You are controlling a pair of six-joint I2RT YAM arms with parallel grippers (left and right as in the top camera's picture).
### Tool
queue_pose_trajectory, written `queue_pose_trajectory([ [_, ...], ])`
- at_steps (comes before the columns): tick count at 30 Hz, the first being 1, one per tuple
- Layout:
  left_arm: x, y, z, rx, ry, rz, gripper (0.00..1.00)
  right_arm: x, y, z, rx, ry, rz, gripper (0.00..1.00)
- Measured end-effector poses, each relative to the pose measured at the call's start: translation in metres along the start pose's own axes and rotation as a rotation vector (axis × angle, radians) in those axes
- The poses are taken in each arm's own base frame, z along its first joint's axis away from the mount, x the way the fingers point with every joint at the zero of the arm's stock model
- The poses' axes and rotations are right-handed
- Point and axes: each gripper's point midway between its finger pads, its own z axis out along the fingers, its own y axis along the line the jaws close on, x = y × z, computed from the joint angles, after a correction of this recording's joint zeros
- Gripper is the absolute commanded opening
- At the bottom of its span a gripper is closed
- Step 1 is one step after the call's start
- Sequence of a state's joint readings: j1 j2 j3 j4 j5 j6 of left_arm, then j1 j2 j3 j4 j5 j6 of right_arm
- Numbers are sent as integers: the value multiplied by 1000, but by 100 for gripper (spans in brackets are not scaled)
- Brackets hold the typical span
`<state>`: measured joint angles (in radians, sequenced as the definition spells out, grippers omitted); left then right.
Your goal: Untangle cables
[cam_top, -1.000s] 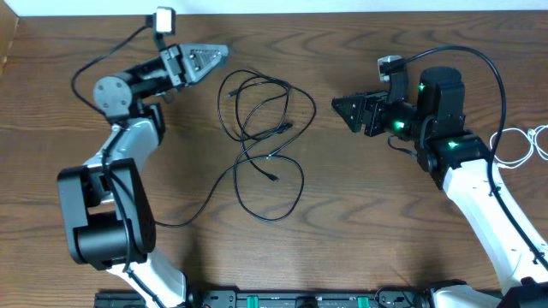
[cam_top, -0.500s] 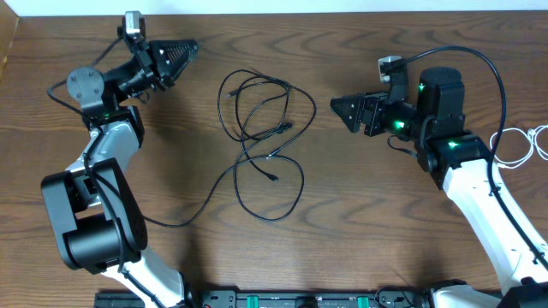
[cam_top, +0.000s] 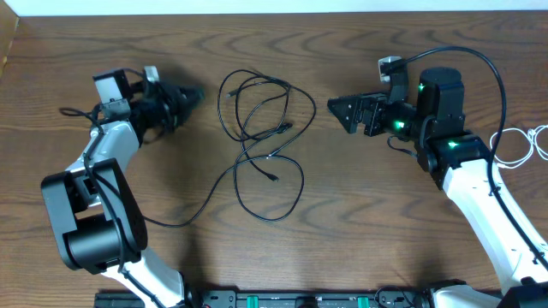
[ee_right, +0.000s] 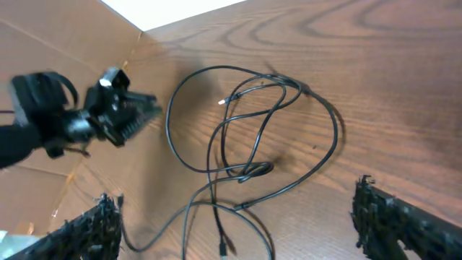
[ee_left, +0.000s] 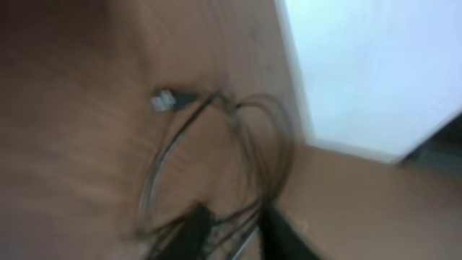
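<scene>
The black cables (cam_top: 248, 137) lie in a loose tangle of loops at the table's middle, with one long end trailing toward the front left. My left gripper (cam_top: 195, 96) sits just left of the tangle and points at it without touching. In the blurred left wrist view its fingers (ee_left: 195, 231) stand slightly apart, the cables (ee_left: 238, 123) and a small plug (ee_left: 162, 100) beyond them. My right gripper (cam_top: 342, 114) hovers right of the tangle, open wide. In the right wrist view the gripper (ee_right: 242, 227) frames the cables (ee_right: 245, 171), holding nothing. A white cable (cam_top: 514, 133) lies at the far right edge.
The wooden table (cam_top: 385, 222) ends at a white wall strip along the back. The right arm's thick black cord (cam_top: 479, 60) arches above its base. A brown cardboard wall (ee_right: 43, 180) stands at the table's left side.
My left arm swung its gripper down from the back edge, so it now points at the tangle, and its jaws parted slightly. The right gripper opened wider. The cables stayed put.
</scene>
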<state>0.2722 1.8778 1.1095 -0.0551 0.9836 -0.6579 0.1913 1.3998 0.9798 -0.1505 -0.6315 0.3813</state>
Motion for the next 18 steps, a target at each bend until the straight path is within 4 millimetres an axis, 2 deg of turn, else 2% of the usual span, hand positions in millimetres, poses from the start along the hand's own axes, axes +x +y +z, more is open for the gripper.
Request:
queue_pose_trajectory([
  [4,7,22,-1,-96,14,167,37,4,-8,8,6,16,80,99],
  [9,-1,39,-4,-202,-23,276,42,13,-28,39,-26,49,183,99],
  [14,-7,65,-11,-352,-51,304,42,7,-24,80,-180,14,233,99],
  [18,-3,82,-20,-457,-37,312,42,16,-20,102,-237,31,293,99],
])
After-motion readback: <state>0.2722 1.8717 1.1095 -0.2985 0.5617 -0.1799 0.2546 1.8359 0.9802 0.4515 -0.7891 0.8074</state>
